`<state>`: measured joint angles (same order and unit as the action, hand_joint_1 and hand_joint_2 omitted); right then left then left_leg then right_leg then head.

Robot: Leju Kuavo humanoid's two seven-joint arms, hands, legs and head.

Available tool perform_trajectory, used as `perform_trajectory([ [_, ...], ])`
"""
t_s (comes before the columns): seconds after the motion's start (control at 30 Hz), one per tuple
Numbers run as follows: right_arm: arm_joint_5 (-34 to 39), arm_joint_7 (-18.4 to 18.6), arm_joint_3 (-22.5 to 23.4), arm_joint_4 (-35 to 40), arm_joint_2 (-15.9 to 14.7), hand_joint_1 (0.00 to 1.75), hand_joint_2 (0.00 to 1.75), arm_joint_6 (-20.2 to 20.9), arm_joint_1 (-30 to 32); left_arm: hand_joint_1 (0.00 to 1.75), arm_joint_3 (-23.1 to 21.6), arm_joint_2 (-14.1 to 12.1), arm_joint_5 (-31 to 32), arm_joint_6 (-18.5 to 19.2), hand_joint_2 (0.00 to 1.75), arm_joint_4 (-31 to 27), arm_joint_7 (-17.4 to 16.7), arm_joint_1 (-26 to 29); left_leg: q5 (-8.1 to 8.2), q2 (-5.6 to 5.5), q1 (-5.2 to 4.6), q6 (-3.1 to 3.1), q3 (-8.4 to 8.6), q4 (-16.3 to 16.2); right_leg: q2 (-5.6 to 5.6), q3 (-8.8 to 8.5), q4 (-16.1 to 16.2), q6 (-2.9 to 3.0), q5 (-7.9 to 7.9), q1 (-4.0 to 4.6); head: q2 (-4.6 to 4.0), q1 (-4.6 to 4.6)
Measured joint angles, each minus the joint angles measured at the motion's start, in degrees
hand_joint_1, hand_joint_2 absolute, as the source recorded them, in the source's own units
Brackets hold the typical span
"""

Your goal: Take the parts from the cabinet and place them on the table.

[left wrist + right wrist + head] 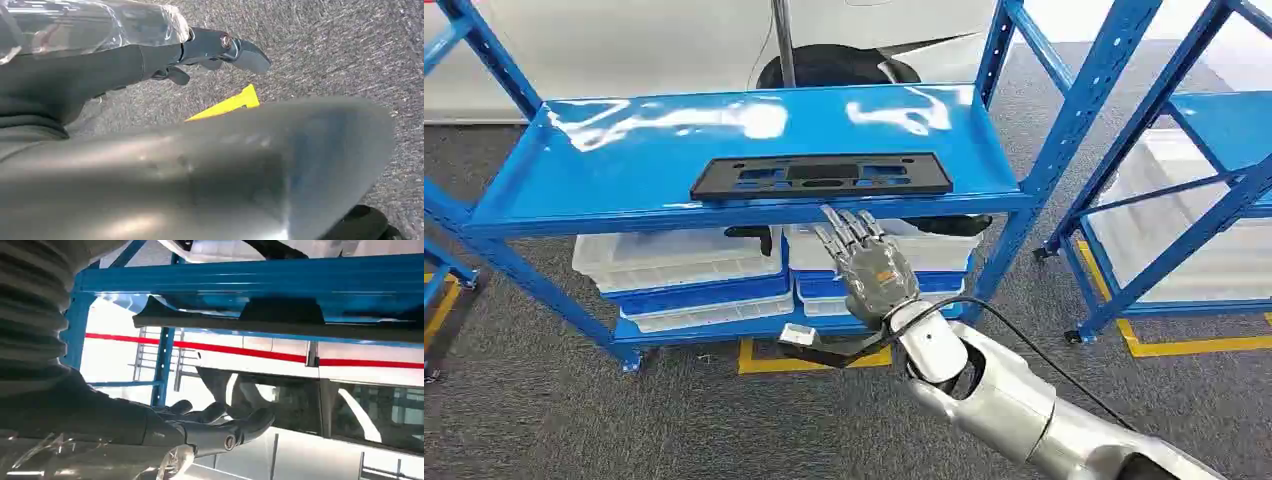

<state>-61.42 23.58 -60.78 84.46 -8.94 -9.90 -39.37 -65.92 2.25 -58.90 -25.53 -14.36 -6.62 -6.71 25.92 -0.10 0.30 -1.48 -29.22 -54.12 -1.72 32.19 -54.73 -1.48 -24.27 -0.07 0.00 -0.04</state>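
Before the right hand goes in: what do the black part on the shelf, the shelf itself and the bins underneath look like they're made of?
Black part: probably moulded plastic, matte, with recessed cut-outs and no glare.
Shelf: looks like painted sheet metal, glossy blue, with bright light reflections.
Bins: likely translucent whitish plastic, stacked, with blue showing between them.
Right hand is open, just short of the shelf edge.

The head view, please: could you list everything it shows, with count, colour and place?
Shelf rack: one, blue, centre, on the carpet.
Flat part: one, black, on the rack's top shelf near its front edge.
Bins: several, white and blue, stacked on the lower shelf.
Second rack: one, blue, at the right, with a white bin inside.
Floor tape: yellow, on grey carpet.
Right hand: open, fingers extended toward the part, just in front of the shelf edge, not touching it.
Left hand: hanging over the carpet, empty.
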Motion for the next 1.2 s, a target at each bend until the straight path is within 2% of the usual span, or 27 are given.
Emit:
perform_trajectory([
  [0.47, 0.9, -0.72, -0.05, -0.02, 0.11, 0.0, 1.75, 0.33, 0.01, 0.0, -0.02, -0.02, 0.09, -0.35, 0.0, 0.22, 0.0, -0.04, 0.01, 0.0, -0.24, -0.01, -0.02, -0.08, 0.0, -0.01, 0.03, -0.04, 0.03, -0.08, 0.0, 0.0],
  [0.67, 1.33, -0.9, -0.09, -0.02, 0.2, 0.0, 1.75, 0.33, 0.02, 0.0, -0.02, -0.02, 0.11, -0.37, 0.0, 0.31, 0.0, -0.06, 0.04, 0.0, -0.54, -0.11, -0.05, -0.21, 0.01, 0.0, 0.09, -0.29, 0.18, -0.42, 0.0, 0.0],
  [0.77, 1.38, -1.01, -0.09, -0.02, 0.33, 0.0, 1.75, 0.35, -0.02, 0.0, -0.02, -0.02, 0.17, -0.39, 0.0, 0.31, 0.0, -0.24, -0.13, 0.03, -0.73, -0.8, 0.0, 0.24, -0.05, -0.04, 0.33, -0.7, 0.24, -0.58, 0.0, 0.0],
  [0.8, 1.42, -1.05, -0.02, 0.0, 0.37, 0.0, 1.75, 0.35, -0.06, 0.0, -0.02, 0.0, 0.2, -0.39, 0.0, 0.31, 0.0, -0.31, -0.71, 0.2, -0.01, -1.18, 0.65, 1.07, 0.05, 0.11, -0.03, -0.92, -0.05, -0.32, 0.0, 0.0],
  [0.83, 1.44, -1.05, -0.02, -0.02, 0.37, 0.0, 1.75, 0.35, -0.14, 0.0, -0.02, -0.02, 0.31, -0.42, 0.0, 0.31, 0.02, -0.36, -0.78, 0.2, 0.01, -1.32, 0.91, 1.45, 0.61, 0.68, -1.51, -1.08, -0.84, -0.3, 0.0, 0.09],
  [0.87, 1.49, -1.14, -0.02, -0.04, 0.37, 0.0, 1.75, 0.33, -0.34, 0.0, -0.02, -0.02, 0.31, -0.48, 0.0, 0.31, 0.04, -0.39, -0.8, 0.33, 0.11, -1.43, 1.0, 1.44, 0.79, 2.6, -5.34, -1.2, -2.87, -0.36, 0.0, 0.13],
  [0.9, 1.6, -1.14, -0.05, -0.04, 0.37, 0.0, 1.75, 0.33, -0.33, 0.0, -0.02, -0.02, 0.31, -0.5, 0.0, 0.31, 0.04, -0.41, -0.75, 0.41, 0.12, -1.5, 1.05, 1.44, 0.81, 5.39, -10.78, -1.31, -5.14, -0.55, 0.0, 0.13],
  [0.93, 1.66, -1.16, -0.07, -0.04, 0.37, 0.0, 1.75, 0.33, -0.2, 0.0, -0.04, -0.02, 0.31, -0.5, 0.0, 0.31, 0.07, -0.4, -0.67, 0.46, 0.17, -1.53, 1.06, 1.43, 0.83, 7.96, -15.39, -1.46, -6.63, -0.71, -0.02, 0.13],
  [0.97, 1.77, -1.16, -0.09, -0.09, 0.35, 0.0, 1.75, 0.33, -0.06, 0.0, -0.07, -0.02, 0.22, -0.5, 0.0, 0.31, 0.07, -0.36, -0.56, 0.45, 0.3, -1.47, 1.1, 1.41, 0.86, 9.94, -18.45, -1.65, -6.98, -0.9, 0.0, 0.15],
  [1.0, 1.95, -1.16, -0.09, -0.11, 0.35, 0.0, 1.75, 0.33, 0.03, 0.0, -0.07, -0.02, 0.15, -0.5, 0.0, 0.31, 0.07, -0.3, -0.4, 0.44, 0.46, -1.27, 1.25, 1.4, 0.95, 10.44, -18.45, -1.83, -6.05, -1.14, 0.0, 0.13],
  [1.03, 2.08, -1.27, -0.09, -0.11, 0.35, 0.0, 1.75, 0.33, 0.04, 0.0, -0.07, -0.02, 0.15, -0.5, 0.0, 0.31, 0.07, -0.26, -0.11, 0.42, 0.69, -0.92, 1.51, 1.36, 1.11, 9.63, -15.97, -2.05, -3.87, -1.4, 0.0, 0.15],
  [1.1, 2.1, -1.4, -0.09, -0.11, 0.37, 0.0, 1.75, 0.33, 0.01, 0.0, -0.09, -0.02, 0.17, -0.5, 0.0, 0.31, 0.07, -0.26, 0.84, 0.36, 1.36, 0.11, 2.53, 1.13, 2.0, 4.52, -5.0, -2.82, 2.51, -2.1, 0.0, 0.13],
  [1.13, 2.12, -1.4, -0.11, -0.13, 0.37, 0.0, 1.75, 0.33, 0.0, 0.0, -0.09, -0.11, 0.17, -0.55, 0.0, 0.41, 0.07, -0.27, 1.36, 0.4, 1.21, 0.73, 2.6, 1.02, 2.62, 3.06, -2.02, -3.47, 2.68, -2.29, 0.0, 0.24],
  [1.17, 2.19, -1.4, -0.2, -0.17, 0.52, 0.0, 1.75, 0.35, -0.23, 0.0, -0.11, -0.2, 0.17, -0.61, 0.0, 0.57, 0.07, -0.44, 1.8, 0.38, 0.76, 1.27, 2.32, 0.51, 2.46, 2.65, -0.93, -2.93, 1.58, -1.77, -0.02, 0.53],
  [1.2, 2.21, -1.46, -0.15, -0.2, 0.61, 0.0, 1.75, 0.33, -0.18, 0.0, -0.18, -0.2, 0.2, -0.7, 0.0, 0.57, 0.07, -0.47, 1.87, 0.45, 0.65, 1.38, 2.32, 0.84, 2.44, 3.04, -1.49, -2.11, 1.36, -1.89, 0.0, 0.26],
])
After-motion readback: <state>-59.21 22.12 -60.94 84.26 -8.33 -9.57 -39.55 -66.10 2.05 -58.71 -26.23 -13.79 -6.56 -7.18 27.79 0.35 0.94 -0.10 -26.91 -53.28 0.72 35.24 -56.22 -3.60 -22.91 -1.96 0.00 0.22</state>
